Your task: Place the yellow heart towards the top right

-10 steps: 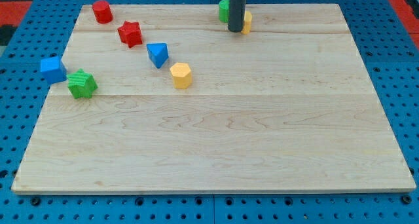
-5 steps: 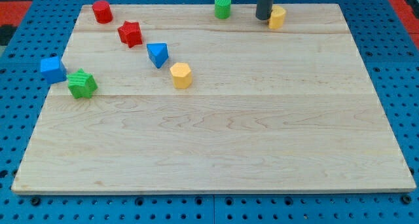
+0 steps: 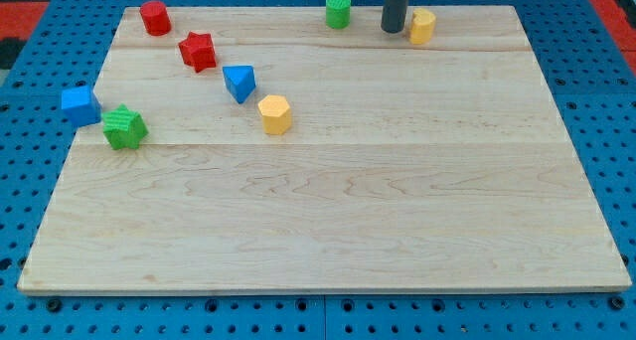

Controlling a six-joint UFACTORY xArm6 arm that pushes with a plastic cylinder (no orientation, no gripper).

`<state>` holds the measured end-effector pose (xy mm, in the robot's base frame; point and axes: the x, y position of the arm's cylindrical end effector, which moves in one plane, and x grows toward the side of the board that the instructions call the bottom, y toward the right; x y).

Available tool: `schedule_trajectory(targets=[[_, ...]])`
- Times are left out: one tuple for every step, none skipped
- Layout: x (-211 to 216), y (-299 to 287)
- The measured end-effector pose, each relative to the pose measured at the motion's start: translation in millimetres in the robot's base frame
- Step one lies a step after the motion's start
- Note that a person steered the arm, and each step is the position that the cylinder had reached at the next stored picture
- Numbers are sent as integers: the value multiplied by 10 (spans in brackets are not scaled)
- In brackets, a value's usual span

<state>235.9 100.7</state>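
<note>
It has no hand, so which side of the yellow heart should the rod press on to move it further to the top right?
The side facing the view's left. My tip sits just left of the yellow heart, with a small gap, so pushing rightward from there probably slides it along the top edge.

Eight small blocks in all (two per colour): red cylinder [image 3: 154, 17] and star [image 3: 198, 51], blue cube [image 3: 79, 104] and triangle [image 3: 238, 83], green cylinder [image 3: 338, 10] and star [image 3: 124, 127], yellow hexagon [image 3: 274, 113] and heart [image 3: 422, 26].
</note>
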Motion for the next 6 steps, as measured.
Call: schedule_trajectory(targets=[[91,281],[-66,559],[-114,627],[-31,612],[-30,439],[-30,351]])
